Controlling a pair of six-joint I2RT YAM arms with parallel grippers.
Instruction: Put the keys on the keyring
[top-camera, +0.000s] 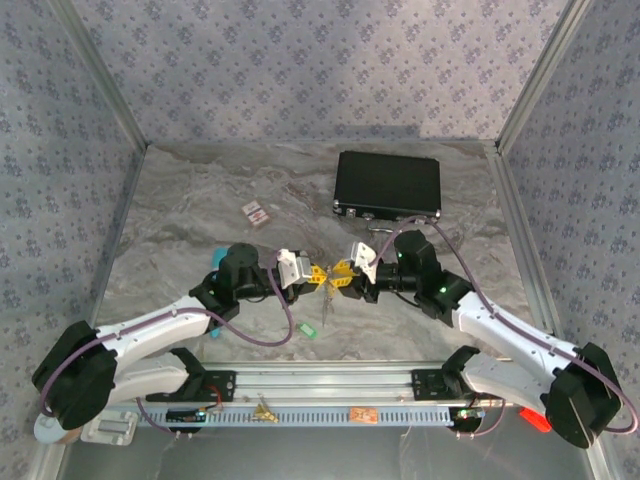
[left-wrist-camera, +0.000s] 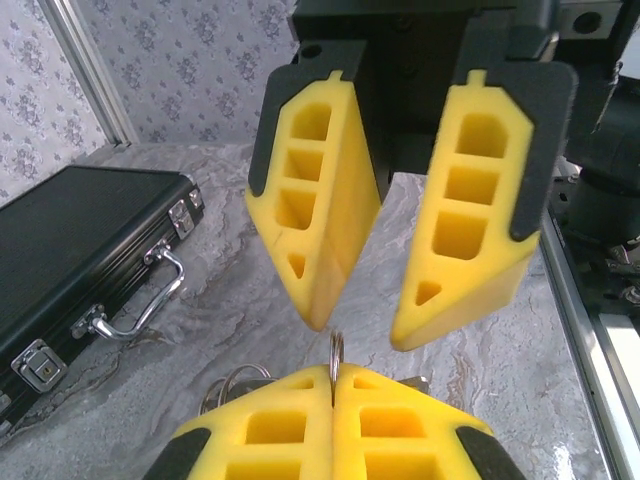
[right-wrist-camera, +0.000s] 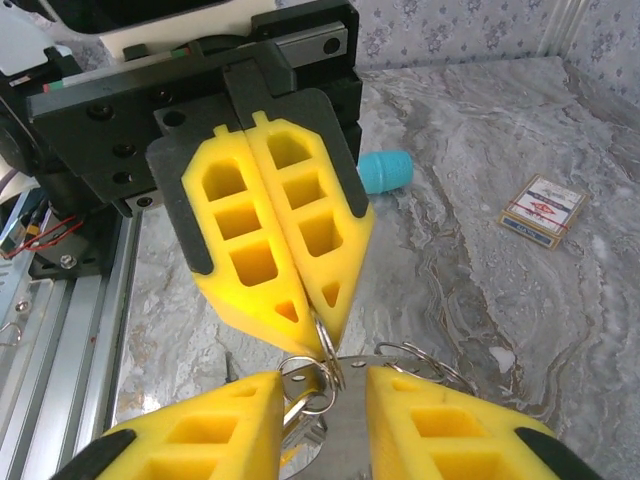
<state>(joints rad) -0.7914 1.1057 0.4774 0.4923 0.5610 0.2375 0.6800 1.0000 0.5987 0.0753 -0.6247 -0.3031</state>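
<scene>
The step in hand looks like the meeting at the ring, before any threading. At the middle of the grey marbled desk (top-camera: 190, 190), near of the black rectangular case (top-camera: 388, 185), the two arms stand tip to tip. The left pincer (right-wrist-camera: 318, 322) is closed. Its yellow foam fingers press together on the edge of the thin silvery metal keyring (left-wrist-camera: 336, 352), which stands upright out of the seam between them. More wire loops (right-wrist-camera: 420, 360) hang just beside it on the far side.

The right pincer (left-wrist-camera: 368, 331) faces it with jaws apart, tips just beside the ring, clamping nothing that I can make out. A flat grey metal piece (right-wrist-camera: 345, 440) lies between its fingers; whether that is a key blade I cannot tell.

A tiny bright green-headed key (top-camera: 308, 328) appears to lie on the desk near of the pincers, apart from the ring. The gold-headed key I cannot pick out for sure.

As I judge it, the next move calls for the right pincer to take a firm hold of a key. It then has to line the key's hole up finely with the ring's split while the left holds the ring steady.
</scene>
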